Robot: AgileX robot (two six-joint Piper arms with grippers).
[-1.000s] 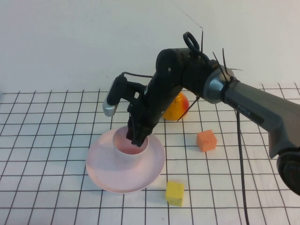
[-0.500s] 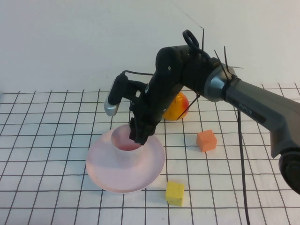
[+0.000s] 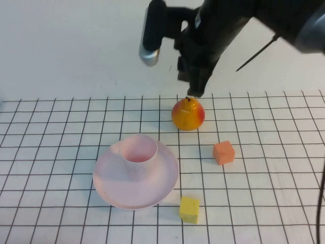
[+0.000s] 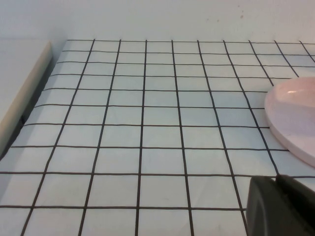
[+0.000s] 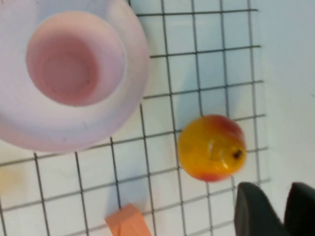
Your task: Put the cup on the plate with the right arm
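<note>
The pale pink cup (image 3: 139, 152) stands upright on the pale pink plate (image 3: 117, 195), slightly toward its far side. Both also show in the right wrist view, the cup (image 5: 74, 59) seen from above on the plate (image 5: 29, 132). My right gripper (image 3: 195, 89) is open and empty, raised high above the table over the pear and well clear of the cup; its two black fingers show apart in the right wrist view (image 5: 278, 206). My left gripper (image 4: 276, 184) is shut, low over the table, left of the plate's edge (image 4: 295, 113).
A yellow-red pear (image 3: 188, 114) stands behind the plate, right under my right gripper. An orange cube (image 3: 223, 152) lies right of the plate. A yellow cube (image 3: 189, 209) lies near the plate's front right. A white wall backs the gridded table.
My right gripper has let go of the cup's rim and risen up and to the right, from inside the cup to high above the pear. The cup stays on the plate.
</note>
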